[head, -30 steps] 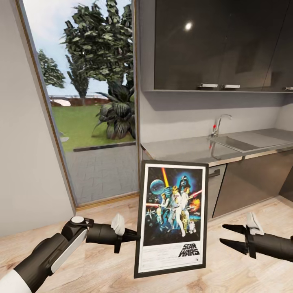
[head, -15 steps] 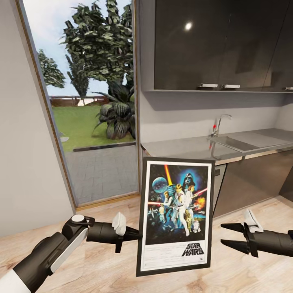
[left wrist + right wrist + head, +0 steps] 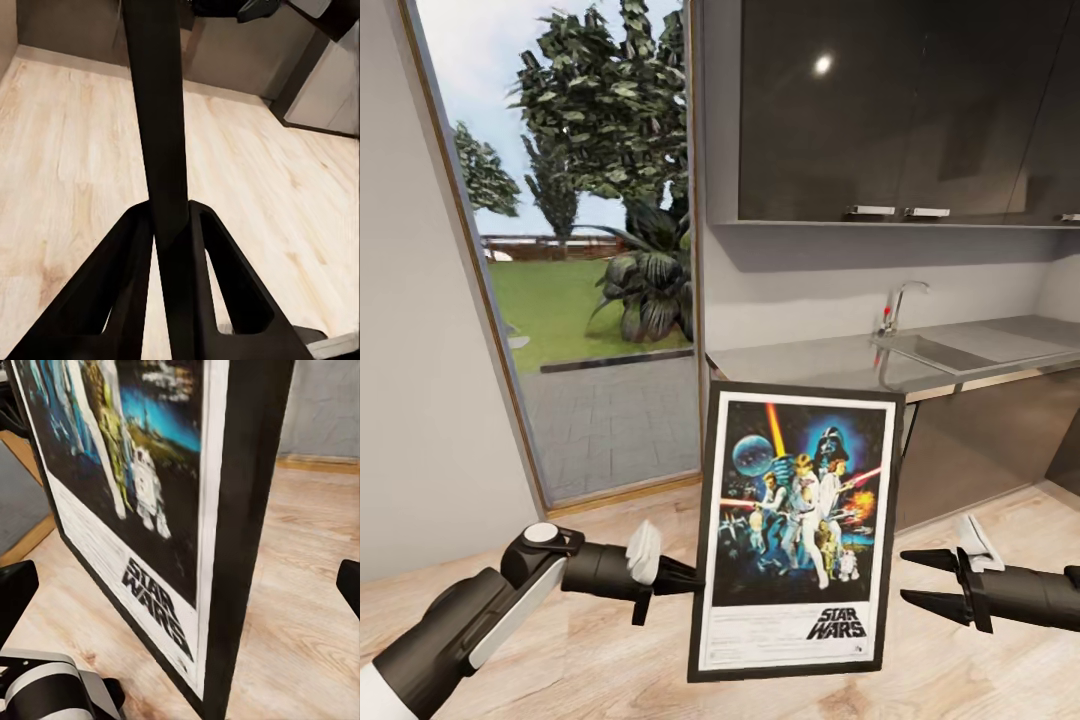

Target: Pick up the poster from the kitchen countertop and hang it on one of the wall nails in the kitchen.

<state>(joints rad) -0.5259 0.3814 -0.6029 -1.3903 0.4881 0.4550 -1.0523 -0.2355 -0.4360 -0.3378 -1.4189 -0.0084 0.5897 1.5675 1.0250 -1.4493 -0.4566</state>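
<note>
Poster (image 3: pixel 795 530) sits upright, clamped at its nine-o'clock edge by the closed left pincer (image 3: pixel 685 578), carried clear of the steel surface (image 3: pixel 810 362) at twelve o'clock and slightly further toward three o'clock than a second ago, while the right pincer (image 3: pixel 918 580) waits open and empty, so hanging remains outstanding.

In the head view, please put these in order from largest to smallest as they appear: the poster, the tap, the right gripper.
1. the poster, by far the largest, though it is nearest the camera.
2. the right gripper, open beside it.
3. the tap, smallest, but it stands farther away on the kitchen countertop.
</note>
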